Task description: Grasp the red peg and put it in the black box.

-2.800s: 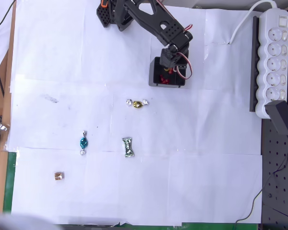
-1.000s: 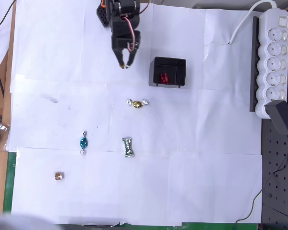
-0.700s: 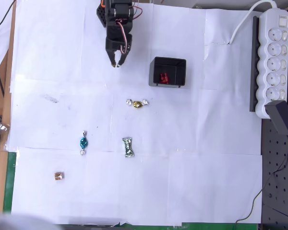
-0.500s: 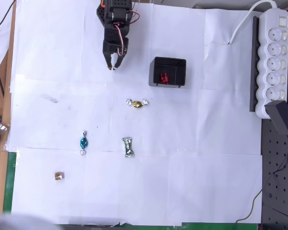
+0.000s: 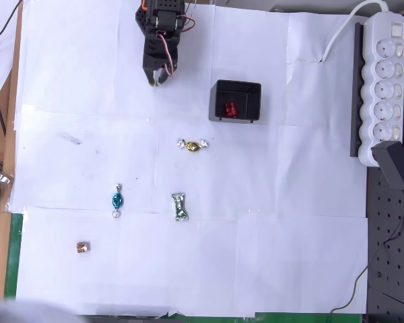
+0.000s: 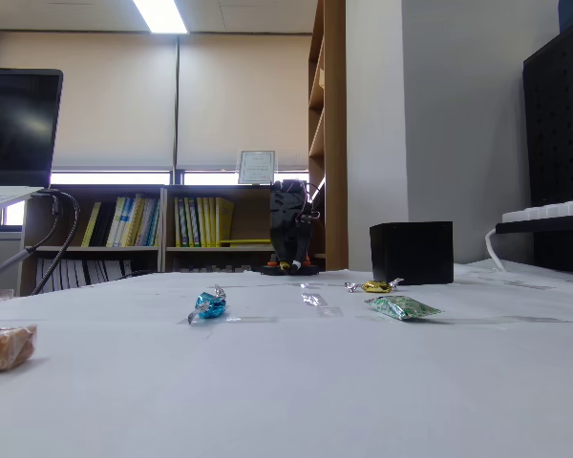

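Folded back near base, pincer (image 5: 157,81) pointed down at surface (image 5: 269,202), tips nearly together, empty; well left of black box (image 5: 236,87) holding red pegs (image 5: 229,109).

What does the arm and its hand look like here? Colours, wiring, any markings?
The arm is black plastic, blocky, with studded servo housings. Thin red and white wires loop beside the wrist, and an orange part shows at the base. The hand is black and tapers to two short fingers with pale tips. No markings can be made out. In the fixed view it reads as a dark upright block.
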Robot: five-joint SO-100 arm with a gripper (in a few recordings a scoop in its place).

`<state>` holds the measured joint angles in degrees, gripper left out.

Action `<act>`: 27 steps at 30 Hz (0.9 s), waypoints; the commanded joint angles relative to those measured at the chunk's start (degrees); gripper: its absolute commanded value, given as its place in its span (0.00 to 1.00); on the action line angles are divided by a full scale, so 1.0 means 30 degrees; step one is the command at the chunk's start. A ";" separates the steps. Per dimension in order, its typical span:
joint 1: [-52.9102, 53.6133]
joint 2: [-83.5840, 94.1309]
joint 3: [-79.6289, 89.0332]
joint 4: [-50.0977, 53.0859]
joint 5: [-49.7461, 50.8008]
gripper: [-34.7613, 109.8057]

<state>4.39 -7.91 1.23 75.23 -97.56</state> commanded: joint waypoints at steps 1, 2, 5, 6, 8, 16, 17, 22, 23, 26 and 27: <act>0.0264 -0.1553 -0.1553 0.1729 0.0234 0.24; 0.0264 -0.1553 -0.1553 0.1670 0.0615 0.24; 0.0234 -0.1553 -0.1553 0.1699 0.1377 0.24; 0.0234 -0.1553 -0.1553 0.1758 0.1377 0.24; 0.0469 -0.1582 -0.1553 0.1963 0.1377 0.24; 0.0205 -0.1641 -0.1553 0.2021 0.3486 0.24; 0.0176 -0.1641 -0.1553 0.2021 0.3486 0.24; 0.0176 -0.1641 -0.1553 0.2021 0.3486 0.24; 0.0176 -0.1641 -0.1553 0.2021 0.3486 0.24; 0.0176 -0.1641 -0.1553 0.2021 0.3486 0.24; 0.0176 -0.1641 -0.1553 0.2021 0.3486 0.24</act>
<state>4.31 -7.91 1.23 76.38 -87.19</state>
